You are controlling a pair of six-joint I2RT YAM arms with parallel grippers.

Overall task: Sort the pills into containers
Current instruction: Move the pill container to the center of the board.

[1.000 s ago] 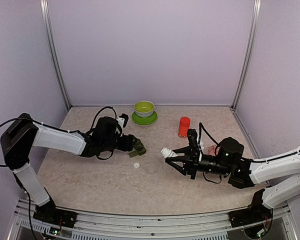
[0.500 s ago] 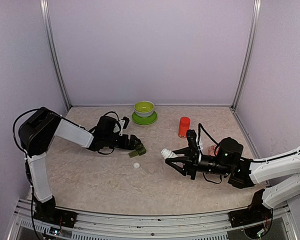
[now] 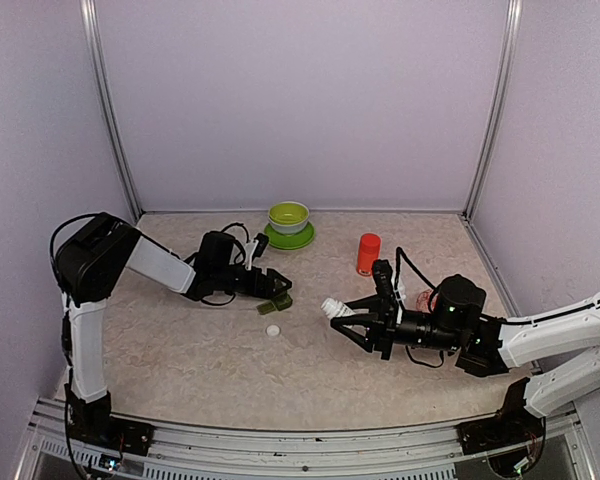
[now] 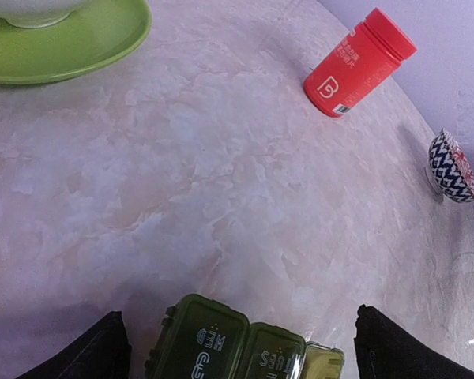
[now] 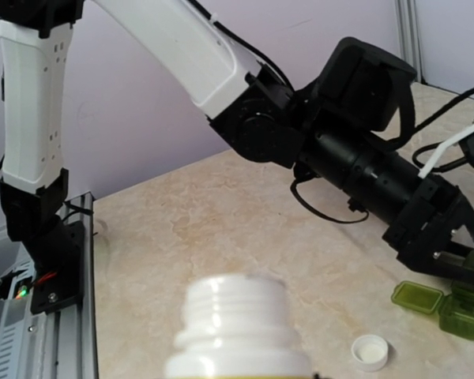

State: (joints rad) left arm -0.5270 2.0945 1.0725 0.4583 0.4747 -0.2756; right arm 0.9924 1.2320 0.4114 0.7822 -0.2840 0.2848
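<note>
The containers [image 4: 241, 347], a dark green strip of joined lidded compartments, lie on the table between the fingers of my left gripper [image 4: 245, 359], which is open and apart from them. One end lid stands open. From above, the left gripper [image 3: 269, 284] sits just left of the containers [image 3: 279, 302]. My right gripper [image 3: 344, 317] is shut on an uncapped white bottle [image 3: 331, 305], whose threaded neck [image 5: 237, 316] fills the bottom of the right wrist view. Its white cap [image 3: 272, 330] lies on the table. No pills show.
A red bottle [image 3: 368, 254] stands at the back right. A lime-green bowl on a saucer [image 3: 288, 222] sits at the back centre. A navy-and-white patterned bowl [image 4: 452, 166] is partly hidden behind my right arm. Walls and metal posts close in the table.
My left gripper has opened wide around the containers, and the left arm's elbow has swung in toward the middle. The right arm and the white bottle have stayed still.
</note>
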